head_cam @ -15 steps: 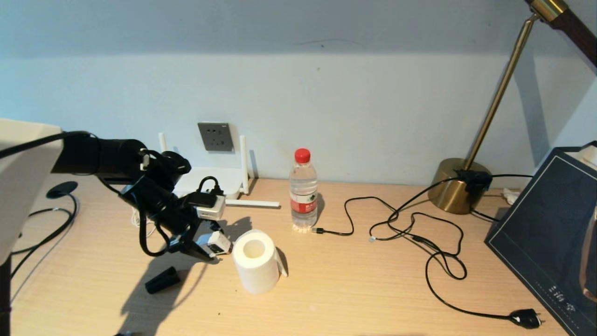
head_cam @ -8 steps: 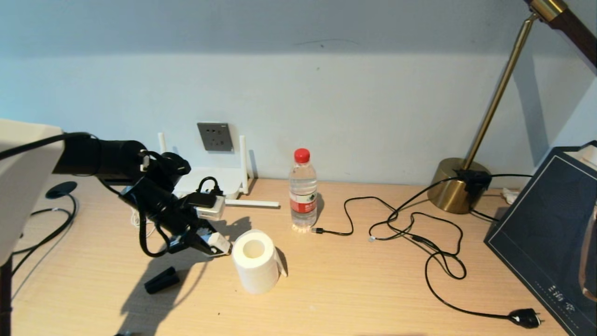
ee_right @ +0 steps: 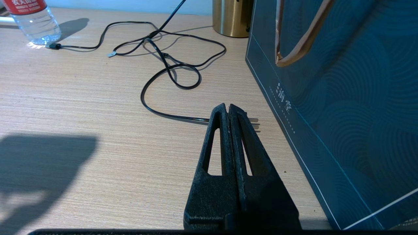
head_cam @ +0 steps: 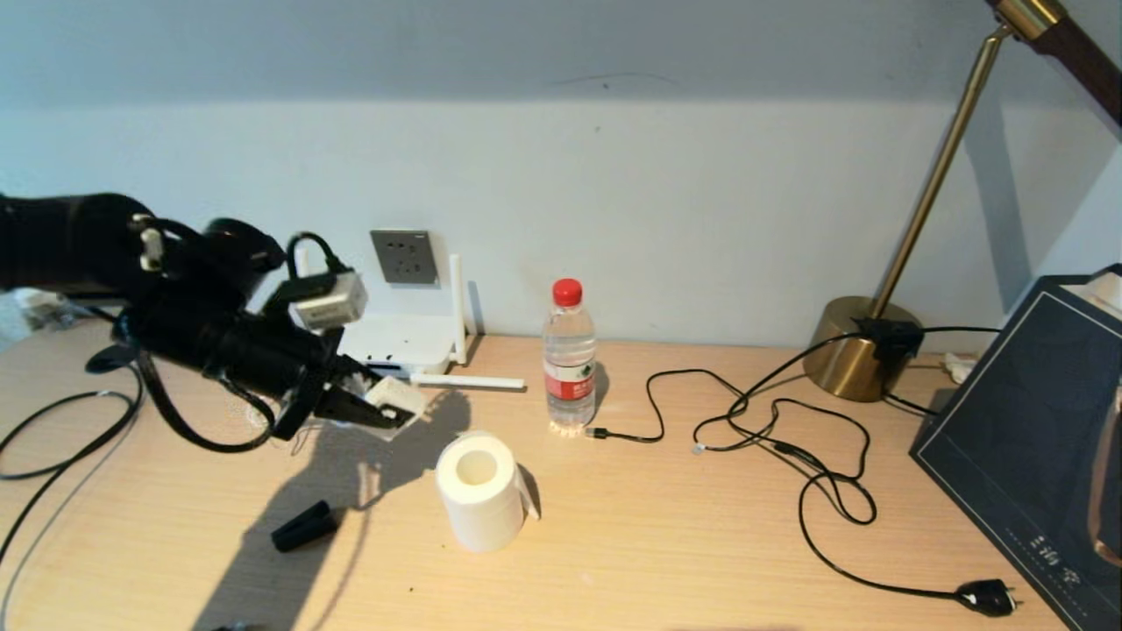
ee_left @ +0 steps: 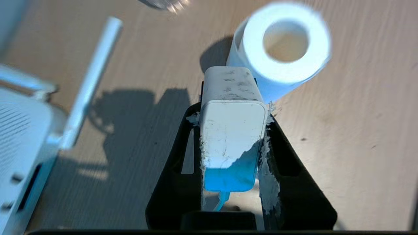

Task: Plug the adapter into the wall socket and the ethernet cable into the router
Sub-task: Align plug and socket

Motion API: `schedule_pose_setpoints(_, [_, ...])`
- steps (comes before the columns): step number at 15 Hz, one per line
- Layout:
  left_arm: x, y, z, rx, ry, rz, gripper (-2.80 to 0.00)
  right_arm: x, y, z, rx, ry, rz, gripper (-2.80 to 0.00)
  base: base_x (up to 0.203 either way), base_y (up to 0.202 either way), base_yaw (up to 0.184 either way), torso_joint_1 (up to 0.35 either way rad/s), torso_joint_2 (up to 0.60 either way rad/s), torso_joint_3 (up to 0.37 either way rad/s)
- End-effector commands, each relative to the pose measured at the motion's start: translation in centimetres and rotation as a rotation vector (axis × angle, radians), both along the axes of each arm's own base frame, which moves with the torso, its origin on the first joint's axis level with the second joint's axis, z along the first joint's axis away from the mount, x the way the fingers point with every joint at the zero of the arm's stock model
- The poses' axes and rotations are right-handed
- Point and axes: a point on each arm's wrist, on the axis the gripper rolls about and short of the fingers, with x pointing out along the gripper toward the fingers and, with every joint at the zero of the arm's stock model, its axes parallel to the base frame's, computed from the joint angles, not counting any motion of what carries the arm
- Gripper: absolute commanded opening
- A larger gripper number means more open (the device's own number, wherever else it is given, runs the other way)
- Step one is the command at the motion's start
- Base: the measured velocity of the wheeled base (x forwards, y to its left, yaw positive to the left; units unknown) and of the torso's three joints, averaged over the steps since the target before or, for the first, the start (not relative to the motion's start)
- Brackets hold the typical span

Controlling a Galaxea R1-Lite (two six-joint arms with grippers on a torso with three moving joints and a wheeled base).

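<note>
Red bottle label [ee_right: 23,5] — "农夫山泉"; bag [ee_right: 343,98] — "海棠".

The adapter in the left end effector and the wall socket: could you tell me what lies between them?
In the head view, the router sits between the adapter, clamped in the left end effector, and the wall socket.

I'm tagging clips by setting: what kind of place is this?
Probably a home or hotel desk: pale wooden desktop, brass-based desk lamp, dark grey wall socket above a flat white router.
</note>
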Motion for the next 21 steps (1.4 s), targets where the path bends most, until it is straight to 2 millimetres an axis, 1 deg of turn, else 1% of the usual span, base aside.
schedule_pose_setpoints(1, [-5.8, 4.0, 6.4, -0.114, -0.093, 0.184, -2.8, 0.0, 0.0, 0.0, 0.0, 0.002, 0.0, -2.8, 0.0, 0.0, 0.0, 0.0, 0.0, 0.0])
schedule_pose_setpoints(3, [-8.9, 7.3, 8.2, -0.189, -0.042, 0.39, -2.8, 0.0, 0.0, 0.0, 0.0, 0.0, 0.0, -2.8, 0.0, 0.0, 0.0, 0.0, 0.0, 0.0])
schedule_pose_setpoints(4, [-10.2, 8.6, 8.9, -0.235, -0.004, 0.502, -2.8, 0.0, 0.0, 0.0, 0.001, 0.002, 0.0, -2.8, 0.0, 0.0, 0.0, 0.0, 0.0, 0.0])
schedule_pose_setpoints(6, [-11.7, 10.3, 9.6, -0.289, 0.023, 0.653, -2.8, 0.0, 0.0, 0.0, 0.001, 0.002, 0.0, -2.8, 0.0, 0.0, 0.0, 0.0, 0.0, 0.0])
schedule_pose_setpoints(8, [-12.6, 11.1, 9.7, -0.301, 0.016, 0.717, -2.8, 0.0, 0.0, 0.0, 0.001, 0.002, 0.0, -2.8, 0.0, 0.0, 0.0, 0.0, 0.0, 0.0])
schedule_pose_setpoints(9, [-12.6, 11.7, 9.5, -0.297, -0.017, 0.738, -2.8, 0.0, 0.0, 0.0, 0.001, 0.0, 0.0, -2.8, 0.0, 0.0, 0.0, 0.0, 0.0, 0.0])
schedule_pose_setpoints(10, [-12.2, 12.3, 9.3, -0.284, -0.073, 0.748, -2.8, 0.0, 0.0, 0.0, 0.001, 0.002, 0.0, -2.8, 0.0, 0.0, 0.0, 0.0, 0.0, 0.0])
schedule_pose_setpoints(11, [-11.5, 12.7, 8.8, -0.272, -0.125, 0.752, -2.8, 0.0, 0.0, 0.0, 0.0, 0.002, 0.0, -2.8, 0.0, 0.0, 0.0, 0.0, 0.0, 0.0])
schedule_pose_setpoints(13, [-9.8, 13.1, 7.1, -0.251, -0.26, 0.732, -2.8, 0.0, 0.0, 0.0, 0.001, 0.002, 0.0, -2.8, 0.0, 0.0, 0.0, 0.0, 0.0, 0.0])
schedule_pose_setpoints(14, [-8.8, 12.8, 6.5, -0.249, -0.322, 0.732, -2.8, 0.0, 0.0, 0.0, 0.001, 0.003, 0.0, -2.8, 0.0, 0.0, 0.0, 0.0, 0.0, 0.0])
schedule_pose_setpoints(15, [-7.6, 11.7, 6.0, -0.27, -0.368, 0.747, -2.8, 0.0, 0.0, 0.0, 0.001, 0.002, 0.0, -2.8, 0.0, 0.0, 0.0, 0.0, 0.0, 0.0])
schedule_pose_setpoints(17, [-5.3, 7.6, 5.6, -0.387, -0.399, 0.796, -2.8, 0.0, 0.0, 0.0, 0.0, 0.001, 0.0, -2.8, 0.0, 0.0, 0.0, 0.0, 0.0, 0.0])
schedule_pose_setpoints(19, [-2.9, 2.7, 4.8, -0.525, -0.411, 0.909, -2.8, 0.0, 0.0, 0.0, 0.001, 0.002, 0.0, -2.8, 0.0, 0.0, 0.0, 0.0, 0.0, 0.0])
schedule_pose_setpoints(20, [-1.9, 0.6, 4.0, -0.595, -0.394, 0.96, -2.8, 0.0, 0.0, 0.0, 0.001, 0.002, 0.0, -2.8, 0.0, 0.0, 0.0, 0.0, 0.0, 0.0])
schedule_pose_setpoints(21, [-0.7, -1.3, 2.5, -0.651, -0.369, 1.011, -2.8, 0.0, 0.0, 0.0, 0.001, 0.002, 0.0, -2.8, 0.0, 0.0, 0.0, 0.0, 0.0, 0.0])
